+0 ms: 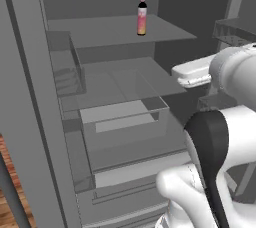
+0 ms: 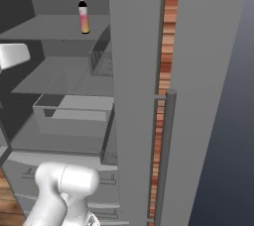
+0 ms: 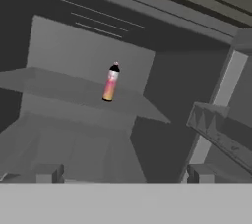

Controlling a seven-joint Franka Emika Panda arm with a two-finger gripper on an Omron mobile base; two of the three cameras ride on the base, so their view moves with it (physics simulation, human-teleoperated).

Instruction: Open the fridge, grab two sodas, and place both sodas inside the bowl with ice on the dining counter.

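The fridge stands open, its grey shelves bare to me. One soda, a slim pink-orange bottle with a black cap, stands upright on the upper shelf. It also appears in the right base view as soda and in the hand view as soda. My gripper is open, fingertips wide apart, with nothing between them. It hangs well short of the bottle and lower than it. The bowl and the dining counter are out of view.
A clear drawer juts out below the lower shelf. Door bins line the left door, and more bins sit on the right door. The right door's bar handle stands close by my base.
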